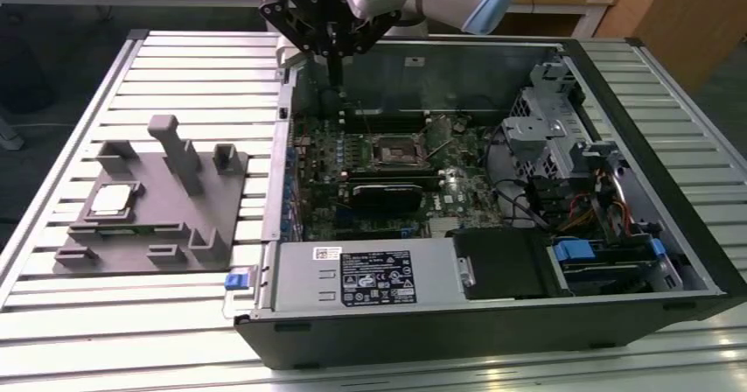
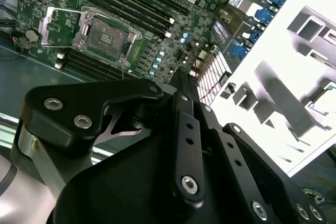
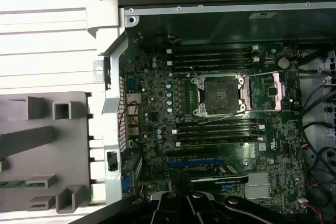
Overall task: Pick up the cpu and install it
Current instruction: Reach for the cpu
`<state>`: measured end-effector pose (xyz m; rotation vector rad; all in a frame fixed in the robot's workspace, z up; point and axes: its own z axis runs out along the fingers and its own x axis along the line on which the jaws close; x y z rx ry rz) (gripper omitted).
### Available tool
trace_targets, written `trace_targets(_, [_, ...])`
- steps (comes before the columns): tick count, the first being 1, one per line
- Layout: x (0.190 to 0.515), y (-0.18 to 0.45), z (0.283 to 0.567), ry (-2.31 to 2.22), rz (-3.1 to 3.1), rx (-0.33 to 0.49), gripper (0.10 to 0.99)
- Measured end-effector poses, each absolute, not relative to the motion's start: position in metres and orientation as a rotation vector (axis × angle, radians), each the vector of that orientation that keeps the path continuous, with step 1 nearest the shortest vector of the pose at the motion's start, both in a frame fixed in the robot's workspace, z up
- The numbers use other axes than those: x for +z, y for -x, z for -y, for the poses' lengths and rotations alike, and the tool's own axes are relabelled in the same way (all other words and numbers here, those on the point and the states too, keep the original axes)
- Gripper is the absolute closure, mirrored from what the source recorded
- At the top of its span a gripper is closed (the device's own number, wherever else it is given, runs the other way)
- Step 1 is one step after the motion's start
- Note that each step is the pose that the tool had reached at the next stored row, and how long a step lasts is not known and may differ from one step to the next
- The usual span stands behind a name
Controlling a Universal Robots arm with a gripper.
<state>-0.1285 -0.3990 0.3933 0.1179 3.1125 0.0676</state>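
The cpu [image 1: 111,199], a small silvery square chip, lies in a recess of the grey fixture [image 1: 175,226] at the exterior view's left, outside the computer case. In the second wrist view the cpu [image 2: 323,101] peeks in at the picture's edge. My gripper [image 1: 336,82] hangs over the case's back left corner, well away from the chip, its fingers together with nothing between them. The open black socket [image 1: 394,153] sits mid-motherboard with nothing in it. Both wrist views show the socket [image 3: 218,94] [image 2: 107,38] and the shut gripper [image 2: 181,75] [image 3: 181,196].
The open case [image 1: 653,94] holds memory slots [image 3: 215,59], a graphics card [image 1: 394,192], drive cages [image 1: 548,103], cables and a power supply [image 1: 367,274]. The socket's load plate [image 3: 269,88] is flipped open beside it. A slatted metal table [image 1: 198,68] carries everything.
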Motion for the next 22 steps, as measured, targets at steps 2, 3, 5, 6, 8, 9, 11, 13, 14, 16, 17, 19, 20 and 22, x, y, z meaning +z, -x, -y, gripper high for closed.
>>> trace_targets(2, [0.3933,0.1293,0.3989,-0.118,-3.113,0.068,0.98])
trace_targets(3, [0.3933,0.1294,0.3989,-0.118,-3.113,0.068,0.98])
trace_targets(5, [0.3933,0.1299,0.3989,-0.118,-3.113,0.068,0.98])
trace_targets(6, [0.3933,0.1301,0.3989,-0.118,-3.112,0.068,0.98])
trace_targets(8, [0.3933,0.1306,0.3989,-0.118,-3.112,0.068,0.98])
trace_targets(9, [0.3933,0.1308,0.3989,-0.118,-3.113,0.068,0.98])
trace_targets(11, [0.3933,0.131,0.3989,-0.118,-3.113,0.068,0.98])
trace_targets(13, [0.3933,0.1315,0.3989,-0.118,-3.112,0.068,0.98])
trace_targets(14, [0.3933,0.1317,0.3989,-0.118,-3.112,0.068,0.98])
trace_targets(16, [0.3933,0.1321,0.3989,-0.118,-3.112,0.068,0.98])
trace_targets(17, [0.3933,0.1323,0.3989,-0.118,-3.113,0.068,0.98])
trace_targets(19, [0.3933,0.1328,0.3989,-0.118,-3.113,0.068,0.98])
trace_targets(20, [0.3933,0.133,0.3989,-0.118,-3.112,0.068,0.98])
trace_targets(22, [0.3933,0.1335,0.3989,-0.118,-3.112,0.068,0.98])
